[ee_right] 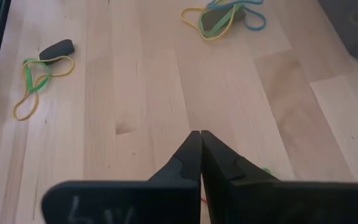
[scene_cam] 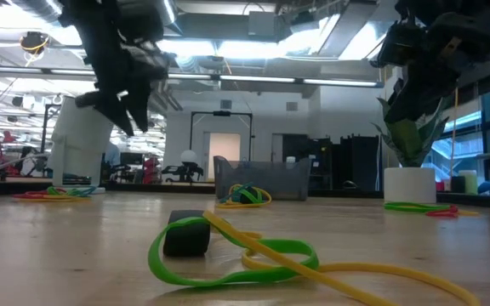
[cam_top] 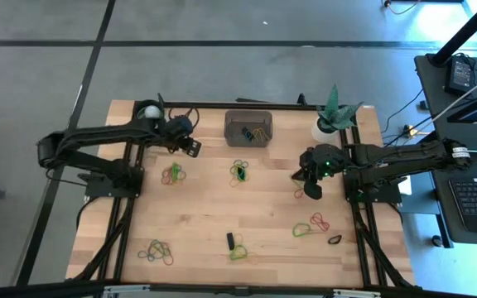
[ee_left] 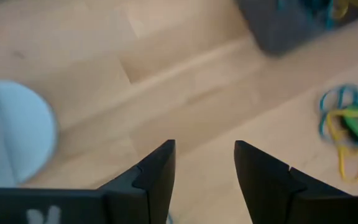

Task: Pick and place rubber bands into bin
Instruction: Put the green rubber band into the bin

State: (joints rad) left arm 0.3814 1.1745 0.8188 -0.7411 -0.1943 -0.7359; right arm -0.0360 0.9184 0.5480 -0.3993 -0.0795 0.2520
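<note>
Several rubber bands (cam_top: 240, 172), bin (cam_top: 248, 127), no legible writing

Bin (cam_top: 248, 127): dark, rectangular, upright at the table's far edge, middle, a few bands inside. Rubber bands (cam_top: 240, 171): small multicoloured clusters lying flat across the table, more toward the near edge.

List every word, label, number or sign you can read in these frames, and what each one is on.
None can be read.
Left gripper mount: pale marks along the lower edge, cut off and blurred.
Right gripper mount: faint pale marks on the dark body, too blurred to read.
Bin, table, plant pot: no text visible.
</note>
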